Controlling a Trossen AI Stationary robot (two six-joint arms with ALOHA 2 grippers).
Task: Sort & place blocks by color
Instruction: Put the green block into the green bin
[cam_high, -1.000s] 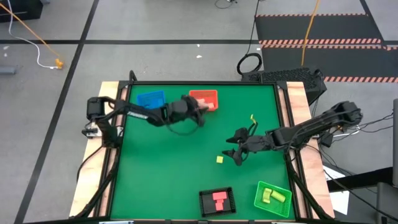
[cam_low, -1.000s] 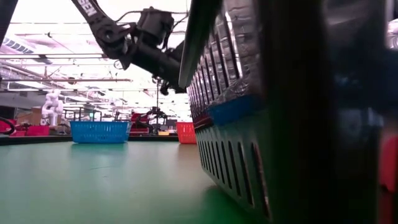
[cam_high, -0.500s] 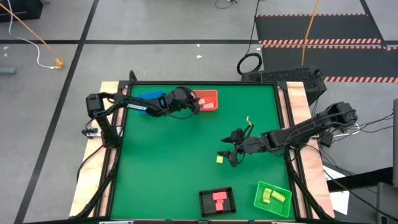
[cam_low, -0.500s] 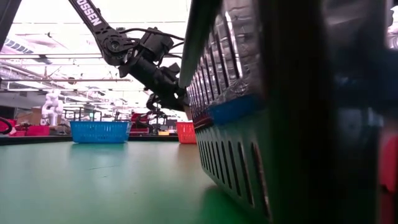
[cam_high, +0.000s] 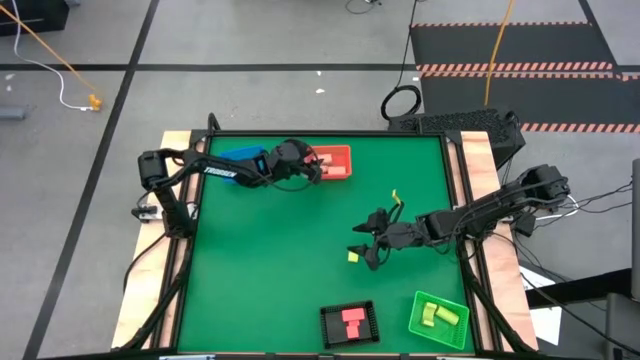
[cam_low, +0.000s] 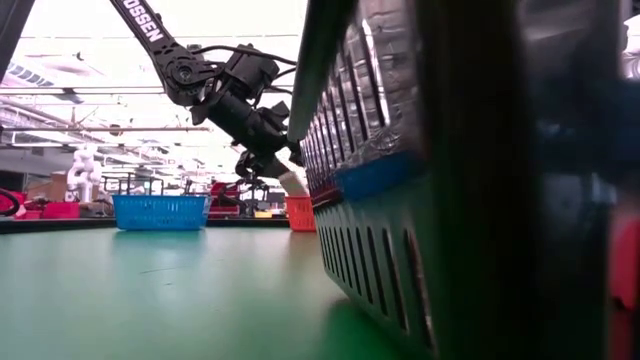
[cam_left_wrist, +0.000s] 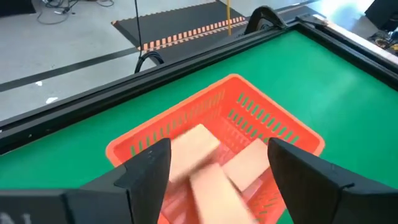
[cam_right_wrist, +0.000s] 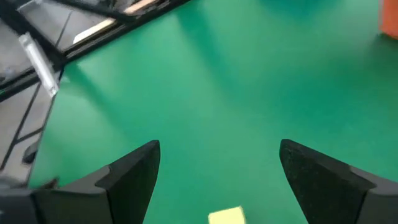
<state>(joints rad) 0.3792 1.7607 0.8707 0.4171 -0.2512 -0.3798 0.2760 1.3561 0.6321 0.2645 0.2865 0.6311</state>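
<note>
Looking straight down, a green worktop (cam_high: 270, 270) carries four small trays. Toward 12 o'clock sit a blue tray (cam_high: 240, 157) and, just beside it, a red tray (cam_high: 333, 160). Toward 5 o'clock sit a black tray (cam_high: 348, 323) holding a pink block (cam_high: 353, 321) and a green tray (cam_high: 438, 317) holding two yellow-green blocks (cam_high: 436, 315).

The left claw (cam_high: 312, 165) hovers at the red tray's 9 o'clock edge, fingers spread apart and holding nothing. Its wrist camera looks down between the two dark fingers (cam_left_wrist: 149, 169) into the red tray, where three tan wooden blocks show: two rest in the tray, the third (cam_left_wrist: 198, 157) is blurred between the fingers. The low camera shows a pale block (cam_low: 292, 182) just below that claw (cam_low: 272, 160), above the red tray (cam_low: 299, 213).

The right claw (cam_high: 362, 251) is near the worktop's centre, fingers spread wide, directly over a small yellow block (cam_high: 352, 257). Its wrist camera shows that yellow block (cam_right_wrist: 226, 216) lying on the green surface between the open fingers (cam_right_wrist: 134, 173), untouched.
</note>
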